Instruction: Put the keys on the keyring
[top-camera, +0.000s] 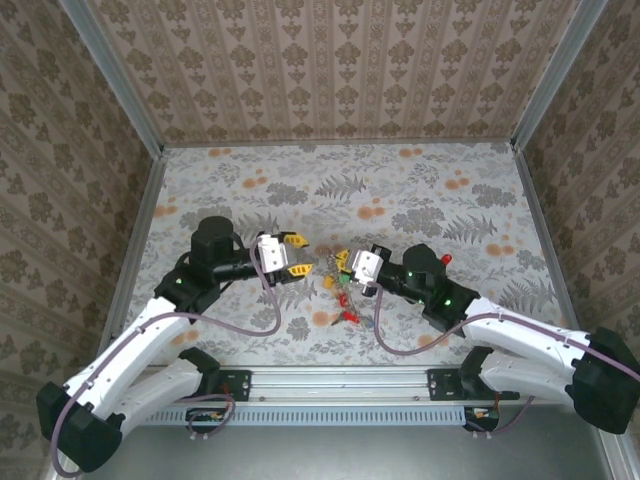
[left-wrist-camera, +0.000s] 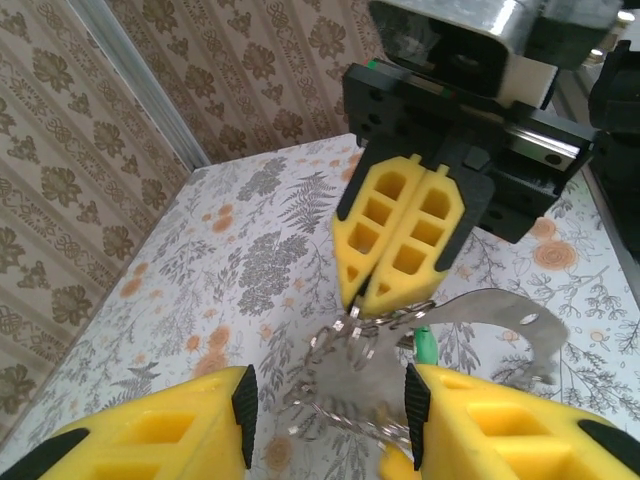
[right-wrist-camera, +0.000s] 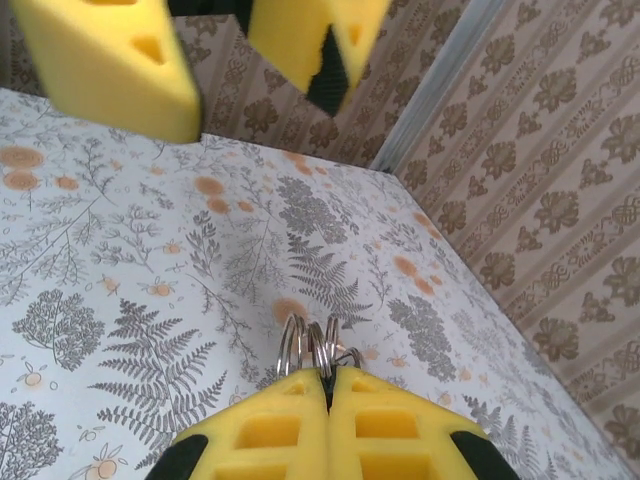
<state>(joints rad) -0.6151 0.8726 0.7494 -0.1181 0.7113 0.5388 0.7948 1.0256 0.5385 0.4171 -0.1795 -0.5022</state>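
Note:
The keyring (right-wrist-camera: 318, 350) is a bunch of thin silver wire loops, and my right gripper (right-wrist-camera: 328, 375) is shut on it well above the table. In the left wrist view the keyring (left-wrist-camera: 352, 350) hangs from the right gripper's (left-wrist-camera: 362, 298) closed yellow tips, with a flat silver tag (left-wrist-camera: 500, 318) and a green key head (left-wrist-camera: 425, 345) beside it. My left gripper (left-wrist-camera: 331, 402) is open, its pads still short of the loops. From above, the left gripper (top-camera: 303, 255) faces the right gripper (top-camera: 343, 263). Red keys (top-camera: 347, 300) and a yellow key (top-camera: 329, 283) lie on the table below them.
The floral tabletop (top-camera: 400, 190) is boxed in by patterned walls with aluminium corner posts (top-camera: 115, 75). A metal rail (top-camera: 340, 380) runs along the near edge between the arm bases. A small red item (top-camera: 445, 260) sits beside the right arm.

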